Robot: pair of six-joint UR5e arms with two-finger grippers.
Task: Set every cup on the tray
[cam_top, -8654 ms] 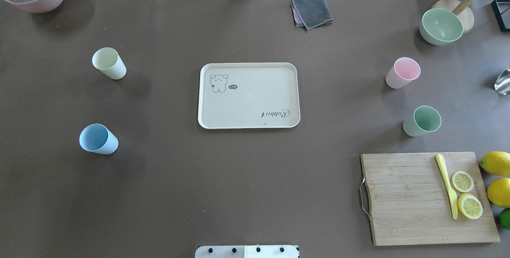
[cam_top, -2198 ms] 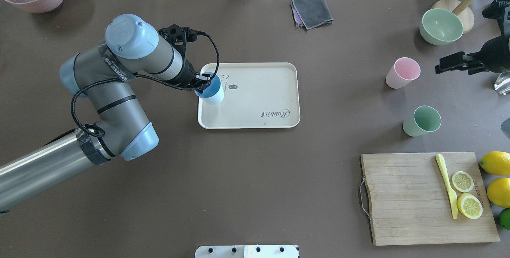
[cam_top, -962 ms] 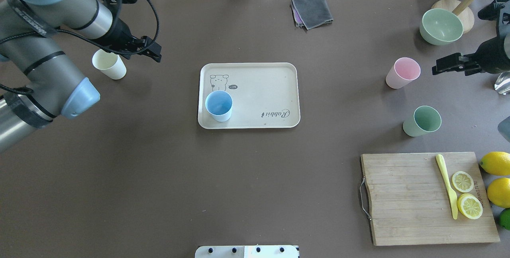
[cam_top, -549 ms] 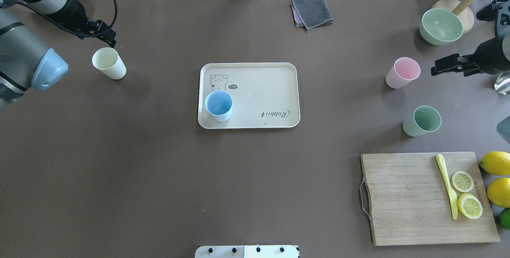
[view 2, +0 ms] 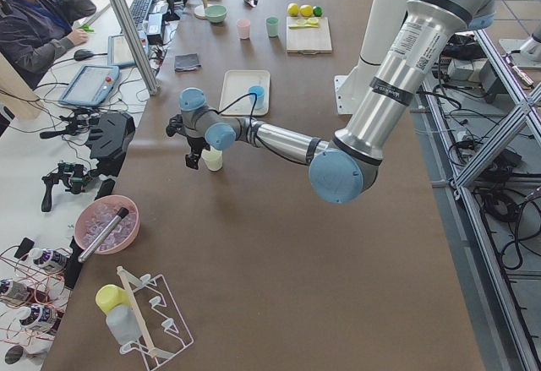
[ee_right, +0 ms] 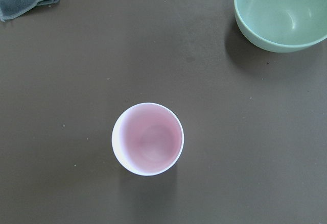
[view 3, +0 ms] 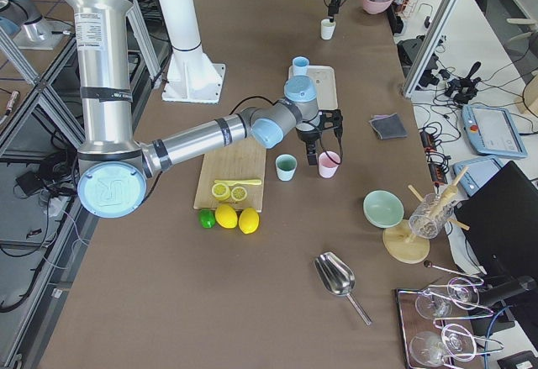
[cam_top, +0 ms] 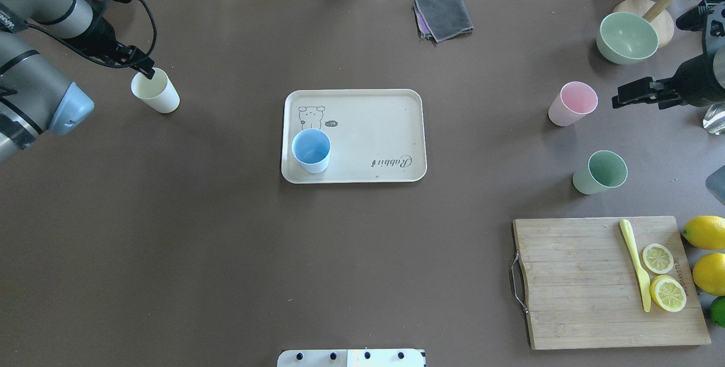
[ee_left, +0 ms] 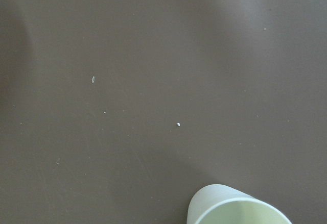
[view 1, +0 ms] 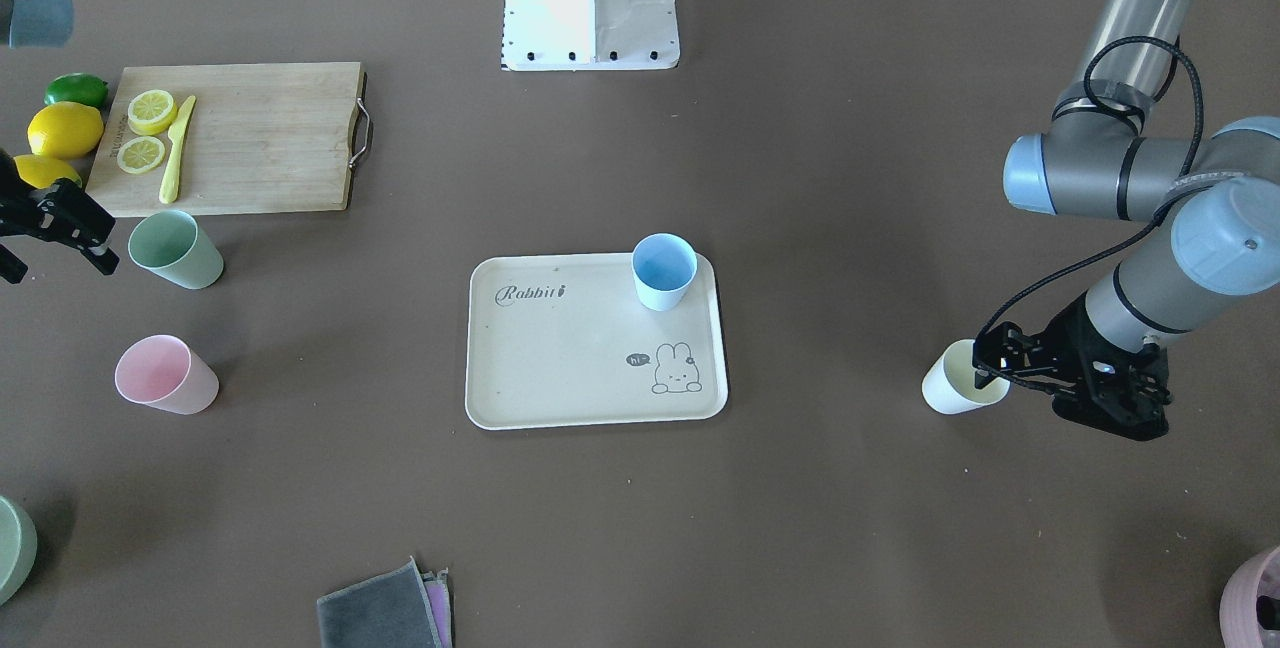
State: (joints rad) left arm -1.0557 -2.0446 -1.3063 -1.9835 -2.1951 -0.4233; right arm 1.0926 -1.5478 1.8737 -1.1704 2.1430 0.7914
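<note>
L claw (cam_top: pixel 146 71) at yellow cup (cam_top: pixel 156 92) rim; spread, not pinching. R claw (cam_top: pixel 618 97) spread, near pink cup (cam_top: pixel 573 103), not touching. Blue cup (cam_top: pixel 310 150) upright on tray (cam_top: pixel 374 129). Green cup (cam_top: pixel 601 173) on tabletop (cam_top: pixel 283 271).

Brown table (cam_top: pixel 226 271) bore cream tray (cam_top: pixel 368 123), yellow cup (cam_top: pixel 154 90), pink cup (cam_top: pixel 572 103), green cup (cam_top: pixel 600 172), cutting board (cam_top: pixel 578 282), grey cloth (cam_top: pixel 443 15), green bowl (cam_top: pixel 627 37), lemons (cam_top: pixel 704 231).

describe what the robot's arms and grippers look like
The left arm and right arm are silver-grey tubes linked by rounded joints with light blue caps. Black bands with white lettering ring the tubes, and a black cable loops along the left forearm. The left gripper and right gripper are black, angular and two-fingered.
</note>
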